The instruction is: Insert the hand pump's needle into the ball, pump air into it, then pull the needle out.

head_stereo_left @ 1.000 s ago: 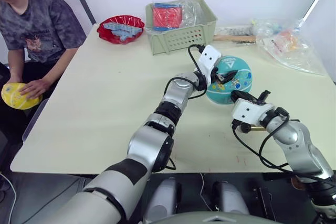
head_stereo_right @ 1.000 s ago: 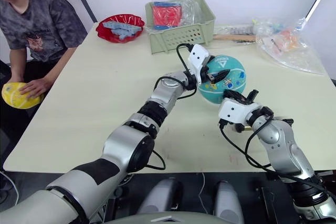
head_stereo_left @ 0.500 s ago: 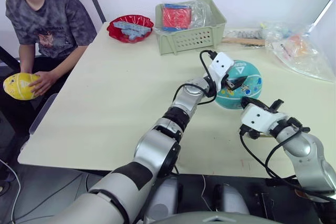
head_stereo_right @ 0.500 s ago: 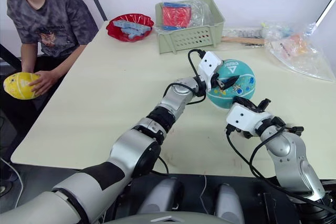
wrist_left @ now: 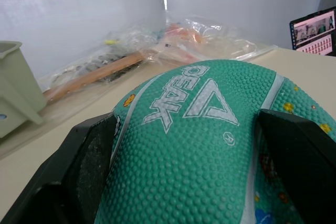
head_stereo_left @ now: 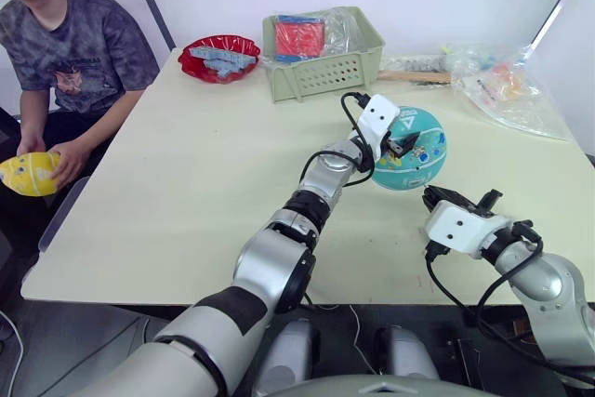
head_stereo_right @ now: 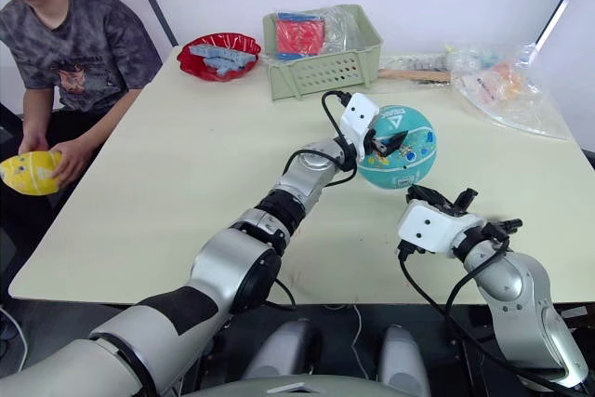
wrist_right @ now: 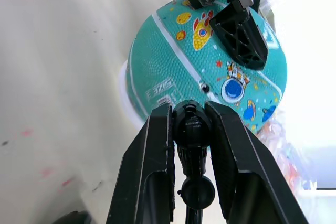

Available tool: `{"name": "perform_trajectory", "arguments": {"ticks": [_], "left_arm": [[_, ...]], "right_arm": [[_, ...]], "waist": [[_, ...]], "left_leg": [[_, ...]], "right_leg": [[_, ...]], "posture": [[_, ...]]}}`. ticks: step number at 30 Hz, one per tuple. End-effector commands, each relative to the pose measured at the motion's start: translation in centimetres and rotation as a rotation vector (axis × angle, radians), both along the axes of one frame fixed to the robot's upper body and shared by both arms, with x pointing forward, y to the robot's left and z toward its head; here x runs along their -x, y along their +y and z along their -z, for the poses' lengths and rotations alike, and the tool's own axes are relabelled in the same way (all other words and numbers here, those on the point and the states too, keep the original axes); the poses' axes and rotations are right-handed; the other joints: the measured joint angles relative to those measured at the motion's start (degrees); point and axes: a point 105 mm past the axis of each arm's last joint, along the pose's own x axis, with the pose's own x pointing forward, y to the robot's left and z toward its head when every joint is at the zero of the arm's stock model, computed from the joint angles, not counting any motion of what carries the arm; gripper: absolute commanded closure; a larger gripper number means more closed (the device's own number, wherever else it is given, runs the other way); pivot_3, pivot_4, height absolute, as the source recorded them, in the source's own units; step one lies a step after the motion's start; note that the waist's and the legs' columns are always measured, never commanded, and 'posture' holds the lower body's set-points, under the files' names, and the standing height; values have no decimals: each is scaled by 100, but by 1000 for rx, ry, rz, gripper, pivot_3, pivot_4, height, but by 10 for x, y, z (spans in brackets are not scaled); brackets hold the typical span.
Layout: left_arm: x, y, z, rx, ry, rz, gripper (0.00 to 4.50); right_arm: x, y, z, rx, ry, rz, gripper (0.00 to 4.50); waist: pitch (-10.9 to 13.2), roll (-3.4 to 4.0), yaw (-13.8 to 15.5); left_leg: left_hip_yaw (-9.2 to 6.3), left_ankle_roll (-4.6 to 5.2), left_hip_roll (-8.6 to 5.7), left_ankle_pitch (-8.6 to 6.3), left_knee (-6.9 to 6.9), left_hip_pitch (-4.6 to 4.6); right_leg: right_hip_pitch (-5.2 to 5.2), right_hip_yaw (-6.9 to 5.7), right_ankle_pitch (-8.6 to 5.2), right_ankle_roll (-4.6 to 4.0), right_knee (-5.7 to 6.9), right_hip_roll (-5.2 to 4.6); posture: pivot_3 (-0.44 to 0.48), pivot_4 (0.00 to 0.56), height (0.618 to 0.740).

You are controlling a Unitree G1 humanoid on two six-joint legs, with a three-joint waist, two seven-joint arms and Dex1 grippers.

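A: Around the work area?
B: Pale counter. Green basket at the far edge, holding a red packet under clear plastic. Red bowl just beside it, toward the robot's left. Clear plastic bags at the far right corner, with a wooden-handled tool lying between basket and bags. Off the counter's left side, a seated person in a grey patterned shirt, hands on a yellow ball.

A: Anything in the way?
B: Open counter near the ball. Just the left arm's own black cable looping over its wrist.

A: And the ball itself?
B: Teal, held up above the counter right of centre, white triangle logo facing up and away.

A: Left gripper?
B: Spread wide, one black finger on each flank of the ball, pressed against the pebbled skin.

A: Right gripper?
B: Just short of the ball on the near side, apart from it. Fingers narrowed onto a small black fitting held between them, pointed at the ball's valve dot. Needle itself too fine to make out.
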Motion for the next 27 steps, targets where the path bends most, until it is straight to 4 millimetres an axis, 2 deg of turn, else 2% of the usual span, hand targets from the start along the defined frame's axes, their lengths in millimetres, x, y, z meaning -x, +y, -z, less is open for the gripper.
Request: {"name": "perform_trajectory", "arguments": {"ticks": [1, 9, 12, 18, 21, 24, 27], "left_arm": [[10, 12, 65, -123, 193, -24, 0], [12, 1, 42, -36, 144, 42, 0], [10, -2, 22, 26, 102, 76, 0], [8, -5, -16, 106, 8, 137, 0], [11, -8, -46, 166, -65, 202, 0], [15, -6, -67, 190, -123, 265, 0], [20, 3, -83, 210, -161, 319, 0]], "right_arm": [[0, -1, -16, -9, -62, 0, 4068], [-10, -23, -12, -230, -69, 151, 4068], [-15, -28, -8, -280, -59, 178, 4068], [-15, -24, -4, -360, -44, 135, 4068], [-14, -24, -2, -384, -35, 113, 4068], [-14, -26, -1, -404, -30, 106, 4068], [-14, -24, 1, -424, -24, 82, 4068]], "waist": [[-1, 2, -1], [-4, 6, 23], [3, 14, 17], [18, 38, 11], [26, 43, 9], [37, 49, -2], [58, 66, -23]], "left_leg": [[-12, -13, 3, 6, 0, 0], [-45, -13, -7, 20, -8, -12], [-45, -13, -8, 20, -10, -18], [-46, -12, -15, 20, -27, -37], [-45, -8, -31, 18, -27, -56], [-42, -30, -50, 33, -25, -117], [-31, -28, -58, 32, -26, -120]], "right_leg": [[0, -6, 3, -4, 2, 4], [-6, -27, 4, -8, -1, 10], [-12, -27, 4, -8, -4, 10], [-33, -24, 15, -29, -5, 10], [-50, -19, 18, -32, -8, 1], [-115, -1, 20, -32, -4, -9], [-120, 19, 15, -25, -9, -10]], "posture": [[0, 150, 738], [0, 150, 738], [0, 150, 738], [0, 150, 738], [0, 150, 738], [0, 150, 738], [0, 150, 738]]}}
